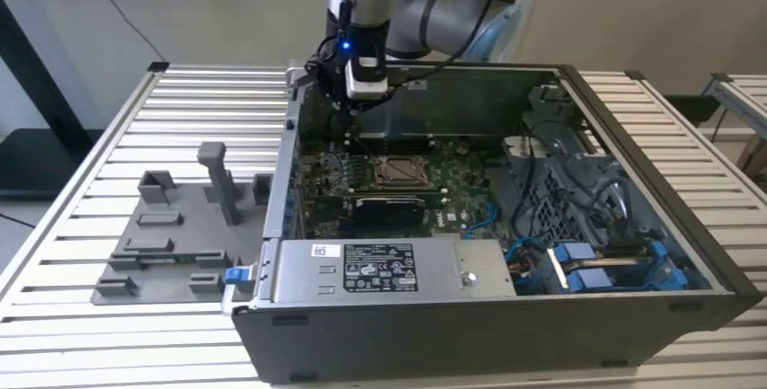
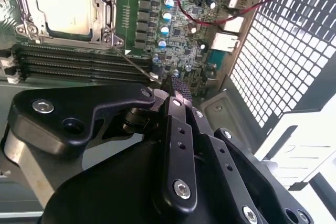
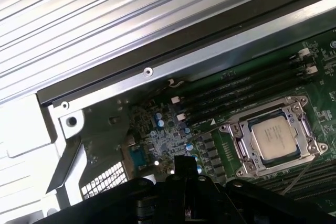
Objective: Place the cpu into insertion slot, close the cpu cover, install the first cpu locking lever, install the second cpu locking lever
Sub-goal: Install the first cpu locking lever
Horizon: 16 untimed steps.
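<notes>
In the second wrist view the black jointed gripper (image 2: 178, 85) comes to a single narrow tip. Its fingers look clenched together with nothing between them. Just beside that tip lies the free end of a thin silver wire locking lever (image 2: 135, 62), which slants out from a corner of the socket across the long black memory slots (image 2: 79, 67).

Beyond it, the cpu (image 2: 65, 6), a flat square chip with a silver-tan top, sits in the metal-rimmed square insertion slot (image 1: 396, 172). The thin silver frame of the cpu cover (image 2: 29, 9) looks folded down around it.

I judge the work to be at the lever steps, though I cannot tell which lever this is. Seating it would call for pressing its end down and hooking it under its catch.

Farther off is the grey computer case's perforated wall (image 2: 283, 51).
</notes>
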{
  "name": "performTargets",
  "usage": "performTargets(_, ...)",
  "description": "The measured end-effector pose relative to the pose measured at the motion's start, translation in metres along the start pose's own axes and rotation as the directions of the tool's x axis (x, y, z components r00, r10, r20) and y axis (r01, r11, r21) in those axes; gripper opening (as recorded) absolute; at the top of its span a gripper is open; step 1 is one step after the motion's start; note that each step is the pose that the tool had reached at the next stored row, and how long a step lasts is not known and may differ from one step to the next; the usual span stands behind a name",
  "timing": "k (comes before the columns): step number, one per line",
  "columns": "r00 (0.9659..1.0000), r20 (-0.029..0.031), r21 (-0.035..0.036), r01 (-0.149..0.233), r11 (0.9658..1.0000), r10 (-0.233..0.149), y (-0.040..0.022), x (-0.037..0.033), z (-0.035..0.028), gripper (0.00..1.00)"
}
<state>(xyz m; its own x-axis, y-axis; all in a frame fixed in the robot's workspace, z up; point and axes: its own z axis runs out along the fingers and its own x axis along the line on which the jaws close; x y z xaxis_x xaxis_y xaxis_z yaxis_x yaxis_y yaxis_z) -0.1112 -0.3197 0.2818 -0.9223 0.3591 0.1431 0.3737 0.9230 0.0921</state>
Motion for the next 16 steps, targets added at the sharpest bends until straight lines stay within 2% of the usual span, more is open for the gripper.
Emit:
performTargets(6, 0.9983, -0.0031, 0.0007, 0.058, 0.9983, -0.058, 0.0003, 0.0004, 0.0019, 0.11)
performTargets(8, 0.9969, -0.0048, -0.0018, 0.079, 0.9969, -0.079, 0.0004, 0.0004, 0.003, 0.11)
performTargets(9, 0.996, -0.0069, -0.0049, 0.089, 0.996, -0.089, 0.0003, 0.0004, 0.0033, 0.11)
performTargets(13, 0.9914, -0.0169, -0.0249, 0.129, 0.9913, -0.13, 0.0, 0.0006, 0.0047, 0.11)
performTargets(16, 0.9864, -0.0239, -0.0362, 0.162, 0.9862, -0.163, -0.0002, 0.0008, 0.0056, 0.11)
